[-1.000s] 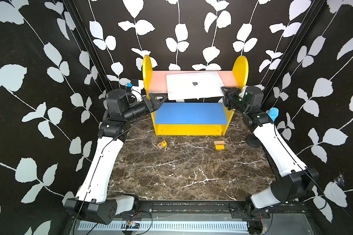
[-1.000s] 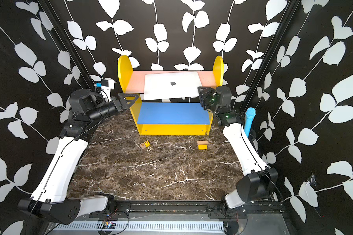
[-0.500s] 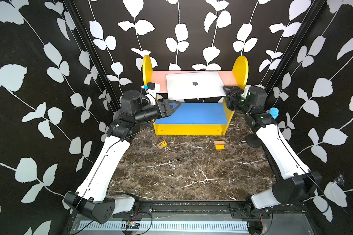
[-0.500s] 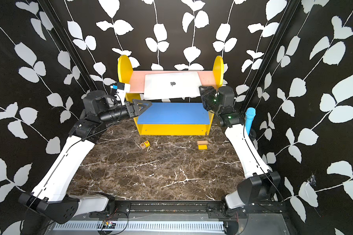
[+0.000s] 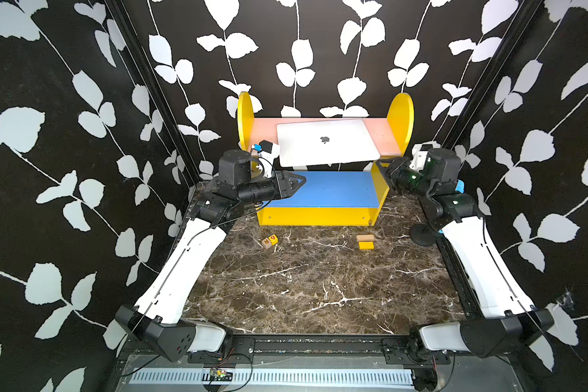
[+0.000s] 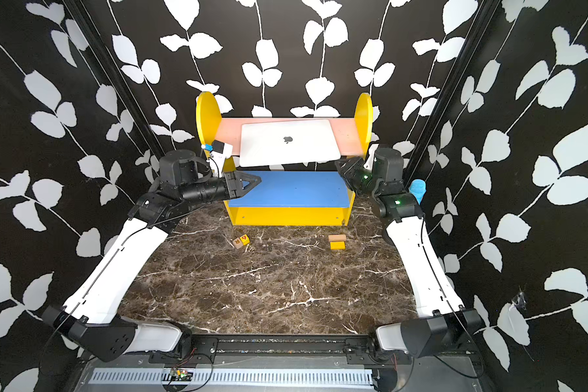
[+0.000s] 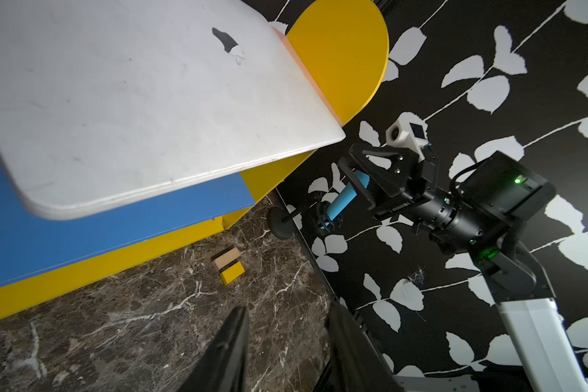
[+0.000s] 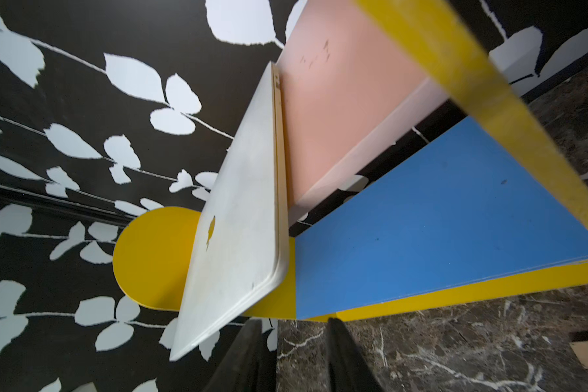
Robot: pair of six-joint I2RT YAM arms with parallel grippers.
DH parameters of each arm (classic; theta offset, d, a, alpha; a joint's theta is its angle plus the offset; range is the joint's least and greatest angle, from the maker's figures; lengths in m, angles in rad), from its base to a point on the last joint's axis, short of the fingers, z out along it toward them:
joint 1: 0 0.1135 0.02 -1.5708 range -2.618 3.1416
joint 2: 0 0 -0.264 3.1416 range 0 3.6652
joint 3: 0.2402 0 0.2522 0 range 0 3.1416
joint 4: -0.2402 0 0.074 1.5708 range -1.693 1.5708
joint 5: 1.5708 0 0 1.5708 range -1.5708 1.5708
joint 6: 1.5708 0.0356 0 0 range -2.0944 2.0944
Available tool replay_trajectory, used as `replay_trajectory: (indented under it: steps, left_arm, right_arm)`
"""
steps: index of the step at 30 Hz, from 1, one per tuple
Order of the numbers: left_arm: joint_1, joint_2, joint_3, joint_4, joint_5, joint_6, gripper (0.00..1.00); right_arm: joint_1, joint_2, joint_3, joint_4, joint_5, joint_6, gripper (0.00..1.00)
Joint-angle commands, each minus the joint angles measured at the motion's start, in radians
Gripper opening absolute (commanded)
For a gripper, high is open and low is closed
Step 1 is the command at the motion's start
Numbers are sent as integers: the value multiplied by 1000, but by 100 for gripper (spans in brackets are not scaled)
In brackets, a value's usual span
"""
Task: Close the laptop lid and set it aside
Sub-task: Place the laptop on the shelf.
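The brown marble table (image 5: 319, 288) carries at its far end a yellow shelf unit (image 5: 316, 215) with a blue lower shelf (image 5: 333, 188) and a pink upper shelf (image 5: 262, 130). The laptop (image 5: 326, 142) lies flat on the pink shelf, logo upward, and its front part overhangs the blue shelf; the laptop lid (image 6: 269, 146) is down on the base. The left gripper (image 5: 301, 181) hangs over the left end of the blue shelf, lower than the laptop's left front corner and apart from it; its jaws stand a little apart, and in the left wrist view the marble shows through the gap. The right gripper (image 5: 379, 166) is at the front edge of the right yellow side panel (image 5: 401, 115), near the laptop's right front corner but apart from it; its jaws also keep a narrow gap and hold nothing. This panel stands close beside the right gripper. At the right table edge a black round-footed stand (image 5: 421, 236) bears a blue cylinder (image 6: 417, 190); in front of the unit a wooden block (image 5: 365, 238) touches a yellow block (image 5: 366, 245), and a letter cube (image 5: 269, 241) lies further left, all well below the laptop. Only the right wrist view shows the thin seam between lid and base; the left wrist view shows most of the cylinder's length, which the right arm partly hides in both top views.
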Motion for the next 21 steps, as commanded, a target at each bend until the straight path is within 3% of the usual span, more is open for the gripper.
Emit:
replay_trajectory:
  steps: [1,6,13,21]
  left_arm:
    - [-8,26,51,-52,-24,44,30]
    - [-11,82,116,-105,-44,70,15]
    - [-11,152,205,-157,-68,105,3]
    - [-8,233,324,-233,-94,155,0]
  right_arm:
    - [-1,21,64,-44,-130,-96,15]
    - [13,84,153,-125,-186,-161,0]
    - [67,183,347,-306,-158,-304,0]
    - [106,289,525,-446,-103,-385,0]
